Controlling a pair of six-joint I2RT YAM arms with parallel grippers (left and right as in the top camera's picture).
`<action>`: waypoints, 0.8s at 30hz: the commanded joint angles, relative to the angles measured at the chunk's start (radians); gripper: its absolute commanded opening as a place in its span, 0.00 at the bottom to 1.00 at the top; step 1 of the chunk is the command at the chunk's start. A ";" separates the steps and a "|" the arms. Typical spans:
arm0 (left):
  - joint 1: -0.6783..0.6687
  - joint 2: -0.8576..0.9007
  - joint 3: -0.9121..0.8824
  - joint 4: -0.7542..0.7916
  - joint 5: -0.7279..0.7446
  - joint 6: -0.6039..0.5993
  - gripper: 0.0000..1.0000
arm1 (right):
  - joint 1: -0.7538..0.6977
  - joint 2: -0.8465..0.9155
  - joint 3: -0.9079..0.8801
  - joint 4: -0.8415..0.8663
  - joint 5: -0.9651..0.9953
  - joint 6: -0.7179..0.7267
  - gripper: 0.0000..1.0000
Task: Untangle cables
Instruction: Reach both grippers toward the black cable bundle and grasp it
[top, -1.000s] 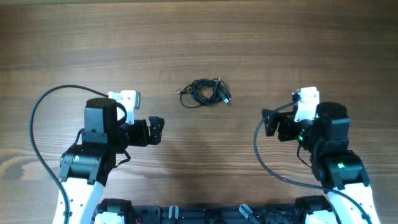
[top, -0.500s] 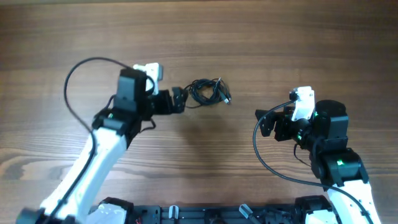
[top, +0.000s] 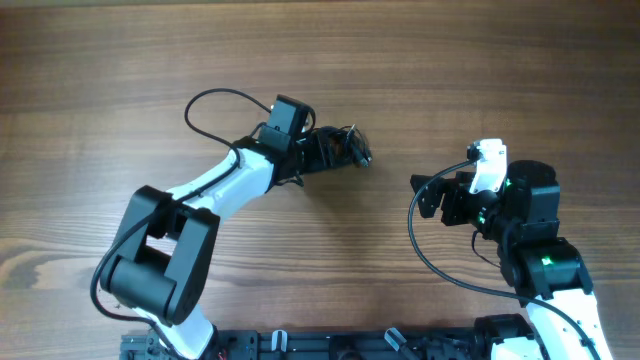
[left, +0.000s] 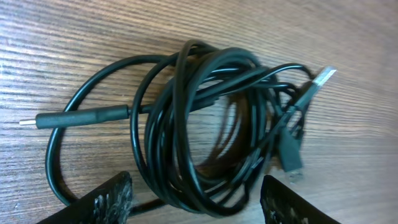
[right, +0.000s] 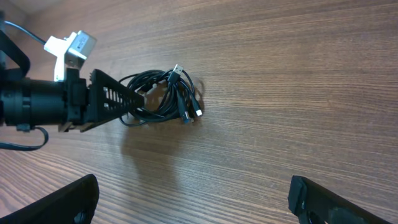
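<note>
Now the grasp step: left gripper (left: 193, 193) straddles the bunched cables (left: 205, 124), jaws part-open, not pinching. Right gripper (right: 193, 190) hangs wide and empty at their 4 o'clock. Next likely needs closing on one strand.

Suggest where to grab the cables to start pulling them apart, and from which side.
Probably the long straight plug stem, from above, closing across it. In the left wrist view it sticks out sideways from the cables and lies flat on the table, across an outer loop. The left hand, open astride the coil's near edge, would pinch several strands there.
</note>
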 joint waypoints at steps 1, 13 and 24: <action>-0.018 0.023 0.011 0.011 -0.074 -0.018 0.68 | -0.003 -0.001 0.023 0.002 0.002 0.009 1.00; -0.035 -0.014 0.010 0.036 -0.048 0.005 0.04 | -0.003 0.000 0.023 -0.011 0.037 0.008 1.00; -0.105 -0.240 0.010 -0.138 0.328 0.214 0.04 | -0.003 0.186 0.023 0.150 -0.225 0.012 0.76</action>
